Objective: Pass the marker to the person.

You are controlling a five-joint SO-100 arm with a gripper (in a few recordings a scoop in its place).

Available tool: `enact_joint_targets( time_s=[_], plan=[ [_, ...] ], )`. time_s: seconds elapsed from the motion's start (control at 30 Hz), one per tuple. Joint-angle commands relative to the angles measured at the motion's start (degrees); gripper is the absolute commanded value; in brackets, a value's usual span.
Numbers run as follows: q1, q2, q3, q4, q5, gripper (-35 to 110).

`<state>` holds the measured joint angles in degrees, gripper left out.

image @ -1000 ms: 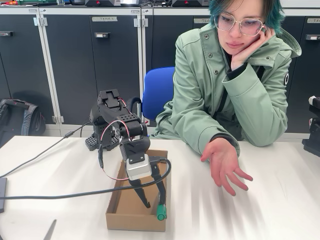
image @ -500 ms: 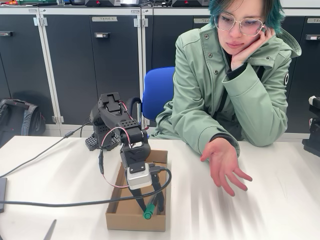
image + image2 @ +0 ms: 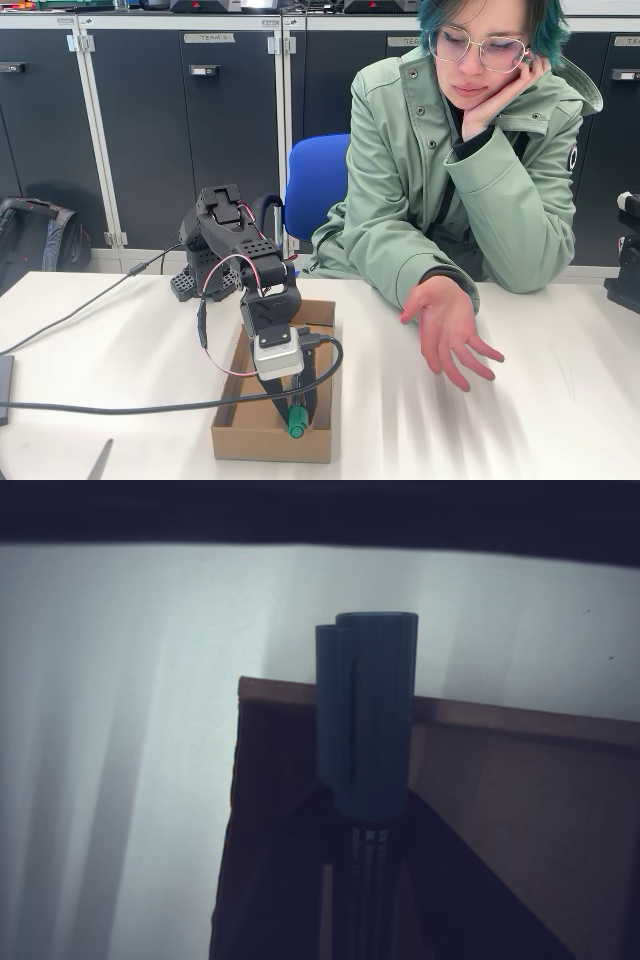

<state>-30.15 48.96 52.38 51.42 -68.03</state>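
Note:
The marker [image 3: 297, 421] is held slanted inside the shallow cardboard box [image 3: 232, 425], green end toward the fixed camera. My gripper [image 3: 297, 408] reaches down into the box and is shut on the marker. In the wrist view the green cap [image 3: 366, 712] sticks out past the box's edge [image 3: 520, 720], clamped between my dark fingers [image 3: 440, 890]. The person [image 3: 455, 170] sits behind the table, head resting on one hand. Their other hand [image 3: 447, 330] lies palm up on the table, to the right of the box and apart from it.
The white table [image 3: 560, 400] stretches right of the box. A black cable [image 3: 110, 405] crosses the table on the left, with a grey pointed object [image 3: 100, 460] near the front edge. A blue chair [image 3: 315, 185] and dark cabinets [image 3: 170, 130] stand behind. A black device [image 3: 628, 262] sits at the right edge.
A second ago my fingers stood open around the marker at the box's right corner. They have closed on it and the marker has shifted left. The person's hand has stayed put.

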Motion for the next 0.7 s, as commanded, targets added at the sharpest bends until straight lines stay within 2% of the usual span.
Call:
enact_joint_targets(
  time_s=[0.0, 0.37, 0.67],
  plan=[
    [-0.4, 5.1, -1.6, 0.1, 0.7, -5],
    [-4.4, 21.5, 10.1, 0.0, 4.4, -5],
    [-9.2, 40.3, 22.4, 7.3, 6.5, -5]
  ],
)
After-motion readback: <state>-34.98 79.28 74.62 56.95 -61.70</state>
